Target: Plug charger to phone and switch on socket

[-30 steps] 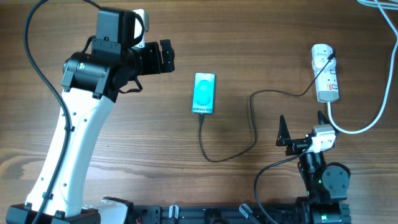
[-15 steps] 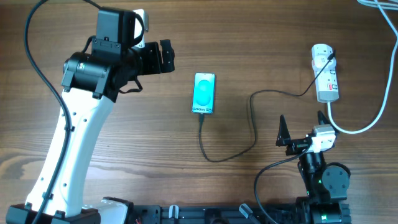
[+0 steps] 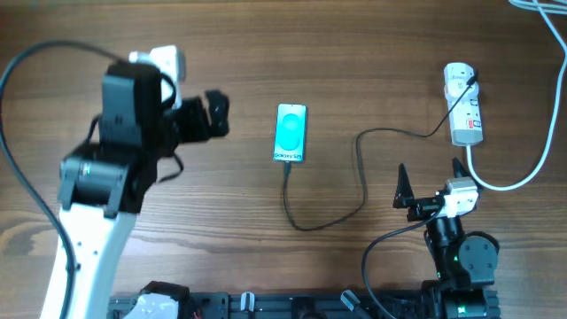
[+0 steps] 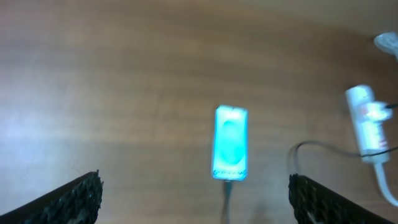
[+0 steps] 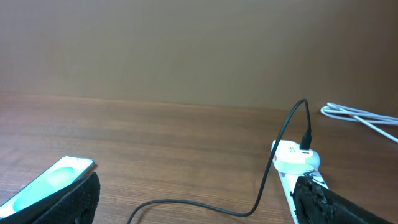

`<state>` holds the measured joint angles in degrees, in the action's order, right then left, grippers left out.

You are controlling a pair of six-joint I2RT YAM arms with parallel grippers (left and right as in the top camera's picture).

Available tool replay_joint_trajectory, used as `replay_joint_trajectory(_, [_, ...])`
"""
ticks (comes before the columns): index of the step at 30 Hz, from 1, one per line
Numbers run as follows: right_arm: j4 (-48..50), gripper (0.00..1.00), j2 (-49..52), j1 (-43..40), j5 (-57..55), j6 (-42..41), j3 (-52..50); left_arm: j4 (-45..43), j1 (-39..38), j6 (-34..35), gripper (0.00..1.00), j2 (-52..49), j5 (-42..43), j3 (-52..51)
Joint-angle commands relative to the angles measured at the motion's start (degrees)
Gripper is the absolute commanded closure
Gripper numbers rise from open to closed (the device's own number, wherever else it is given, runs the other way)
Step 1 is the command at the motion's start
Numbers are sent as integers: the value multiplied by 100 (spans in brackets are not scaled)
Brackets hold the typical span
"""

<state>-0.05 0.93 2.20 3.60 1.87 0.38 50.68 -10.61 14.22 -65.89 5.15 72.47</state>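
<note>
Charger (image 3: 321, 221) looks seated in the near edge of the phone (image 3: 291, 133), with its other end in the socket (image 3: 463, 106) at far right. I judge only the switch is left, and I can't tell its state. Phone lies flat mid-table, long axis running away from the arm bases, port end toward them; left gripper (image 3: 220, 115) and right gripper (image 3: 430, 180) both gape wide, empty.

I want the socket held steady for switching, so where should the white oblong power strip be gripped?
Probably across its two long sides at mid-length, coming down from above. The white oblong power strip lies flat; the thin black charger cable plugs into its round end and a white cord leaves the other.
</note>
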Motion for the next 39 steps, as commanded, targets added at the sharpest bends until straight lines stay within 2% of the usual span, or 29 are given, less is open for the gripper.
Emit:
replay_joint_trajectory(1, [11, 0, -72, -15, -17, 101, -9, -7, 223, -9, 0, 708, -57, -1016])
replay_joint_trajectory(8, [11, 0, -72, -15, -15, 101, -11, -704, 780, -249, 0, 2068, -13, -2396])
replay_joint_trajectory(13, [11, 0, -72, -15, -15, 101, -9, -1257, 1056, -791, 0, 3069, 367, -3143])
replay_joint_trajectory(18, [11, 0, -72, -15, -17, 103, -9, -1679, 1346, -785, 0, 4319, 898, -3818])
replay_joint_trajectory(29, [11, 0, -72, -15, -17, 101, -9, -1799, 1353, -787, 0, 5228, 894, -4334])
replay_joint_trajectory(39, [11, 0, -72, -15, -15, 101, -11, -3668, 1353, -603, 0, 6026, 896, -5490])
